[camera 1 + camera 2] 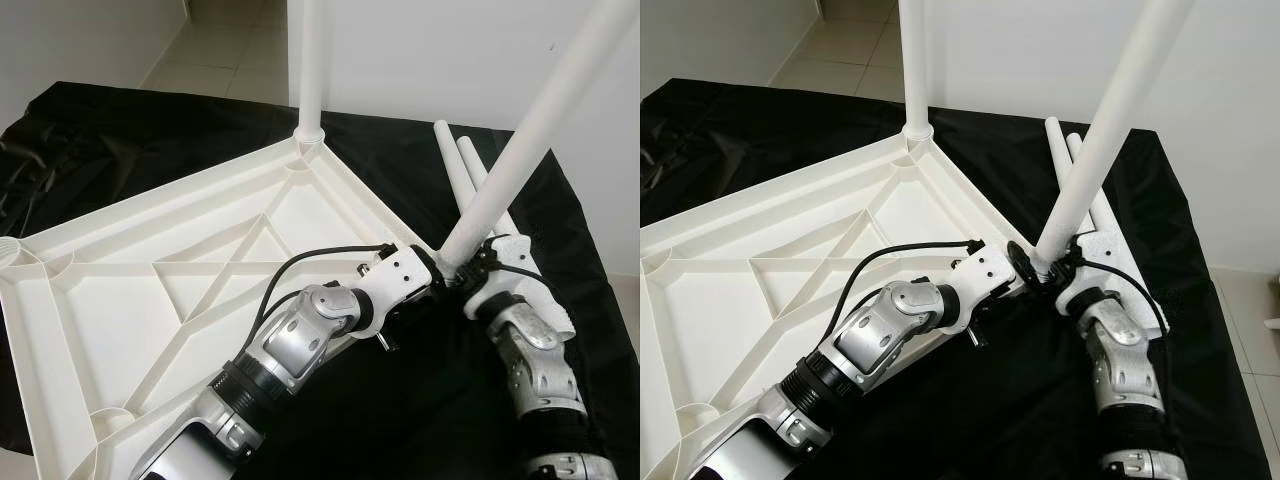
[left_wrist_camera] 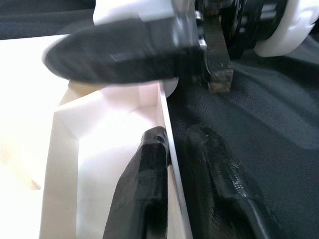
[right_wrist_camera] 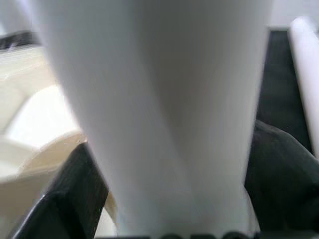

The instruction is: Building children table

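White tabletop (image 1: 150, 290) lying underside up on a black cloth (image 1: 440, 390), one leg (image 1: 311, 60) standing upright in its far corner socket. Right gripper (image 1: 1052, 262) with jaws closed around a tilted second leg (image 1: 1110, 120) at the tabletop's near corner. Left gripper (image 2: 172, 164) with jaws pinched on the tabletop's rim wall. Two spare legs (image 1: 462, 172) lying on the cloth beyond

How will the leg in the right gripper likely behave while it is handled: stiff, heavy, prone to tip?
The leg looks like a long, smooth white tube, so it is probably stiff and fairly light. The right gripper holds it near its lower end, tilted, so the long free end may lever and slip between the fingers. The spare legs lying on the black cloth would likely roll if nudged.
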You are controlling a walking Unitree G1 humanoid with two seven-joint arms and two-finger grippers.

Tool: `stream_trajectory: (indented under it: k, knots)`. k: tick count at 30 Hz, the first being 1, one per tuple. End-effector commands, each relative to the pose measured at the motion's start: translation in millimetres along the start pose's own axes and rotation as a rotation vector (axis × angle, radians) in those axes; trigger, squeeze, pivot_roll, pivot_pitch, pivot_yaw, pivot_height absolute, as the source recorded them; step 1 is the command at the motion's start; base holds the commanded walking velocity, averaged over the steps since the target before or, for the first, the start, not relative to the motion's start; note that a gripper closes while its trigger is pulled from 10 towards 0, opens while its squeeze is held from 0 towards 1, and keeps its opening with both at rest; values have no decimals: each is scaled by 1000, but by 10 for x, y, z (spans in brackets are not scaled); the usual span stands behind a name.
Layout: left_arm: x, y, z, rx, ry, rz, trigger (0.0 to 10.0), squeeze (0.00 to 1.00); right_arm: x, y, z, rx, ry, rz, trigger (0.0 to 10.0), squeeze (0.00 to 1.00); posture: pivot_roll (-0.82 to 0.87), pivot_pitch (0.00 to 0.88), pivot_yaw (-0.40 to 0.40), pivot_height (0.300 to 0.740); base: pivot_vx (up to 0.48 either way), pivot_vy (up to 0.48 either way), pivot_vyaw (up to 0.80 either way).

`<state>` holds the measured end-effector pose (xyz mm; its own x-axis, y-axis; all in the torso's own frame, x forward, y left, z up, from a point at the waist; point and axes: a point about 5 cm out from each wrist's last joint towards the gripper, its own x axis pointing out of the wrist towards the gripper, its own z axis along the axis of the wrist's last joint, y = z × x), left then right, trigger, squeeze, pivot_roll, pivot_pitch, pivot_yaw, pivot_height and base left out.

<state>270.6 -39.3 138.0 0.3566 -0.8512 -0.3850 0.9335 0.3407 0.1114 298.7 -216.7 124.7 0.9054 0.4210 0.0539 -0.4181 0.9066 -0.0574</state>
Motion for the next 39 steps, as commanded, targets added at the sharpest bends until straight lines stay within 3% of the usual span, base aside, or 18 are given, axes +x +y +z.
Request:
stream_trajectory:
  k: [1,13,14,16,17,26,29,30,31,36,39]
  knots:
    - [54,-146,-270,-60,109,-110,10000,0,-48,-66,-74,17,27,13,10000,0,-46,86,-1,740,0,0,0]
    - [45,-139,-275,-58,114,-108,10000,0,-82,-242,-213,6,117,54,10000,0,-35,85,3,740,0,0,0]
    - [44,-140,-278,-59,115,-108,10000,0,-66,-258,-194,13,104,54,7922,0,-34,85,3,740,0,0,0]
    - [44,-140,-278,-59,115,-108,10000,0,-66,-258,-194,13,104,54,7922,0,-34,85,3,740,0,0,0]
    - [45,-141,-279,-59,115,-109,10000,0,-54,-259,-179,13,90,65,0,0,-35,85,2,740,0,0,0]
    - [49,-140,-277,-60,115,-109,10000,0,-33,-249,-161,7,68,91,0,0,-35,85,2,740,0,0,0]
    - [53,-134,-276,-59,116,-110,10000,0,12,-163,-139,14,43,112,0,0,-38,83,1,740,0,0,0]
    - [53,-134,-276,-60,116,-109,10000,0,34,-128,-118,-1,30,100,4431,0,-40,84,1,740,0,0,0]
    - [54,-134,-275,-61,116,-110,10000,0,55,-102,-95,-14,14,83,10000,0,-41,85,0,740,0,0,0]
    - [56,-137,-275,-62,115,-110,10000,0,102,-68,-66,-24,-4,26,10000,0,-42,86,0,740,0,0,0]
    - [59,-145,-272,-63,114,-112,10000,0,185,26,-22,-24,-23,-72,10000,0,-45,88,-2,740,0,0,0]
